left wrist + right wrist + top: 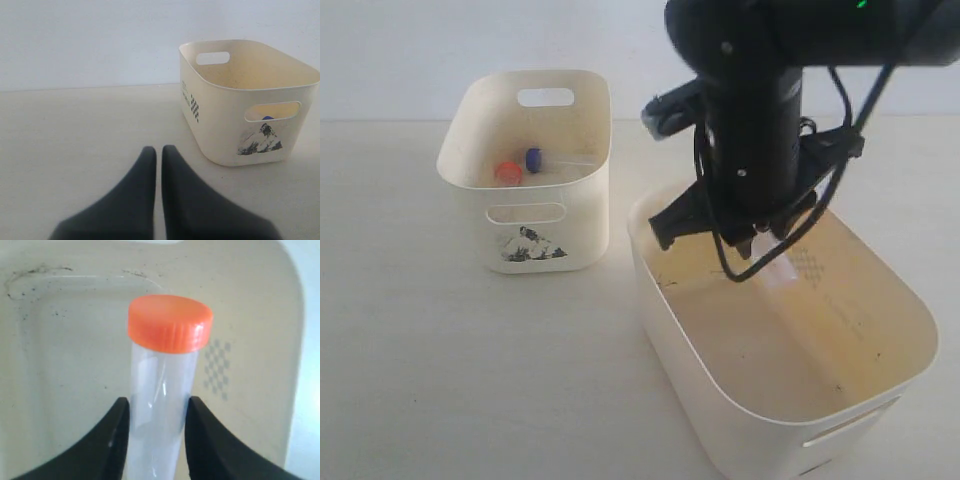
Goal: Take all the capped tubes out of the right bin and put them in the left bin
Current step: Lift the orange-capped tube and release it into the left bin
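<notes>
Nothing readable: no words, brands or numbers.
Wordless marks only: black-and-white picture sticker [260,140] on front of left bin [220,132]; dotted patch [195,107] on its side; checkered patch [217,371] inside right bin [260,315].

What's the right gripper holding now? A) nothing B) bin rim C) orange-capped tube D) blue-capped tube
C: the right wrist view shows the right gripper closed on a clear tube with an orange cap, inside the right bin.
</notes>
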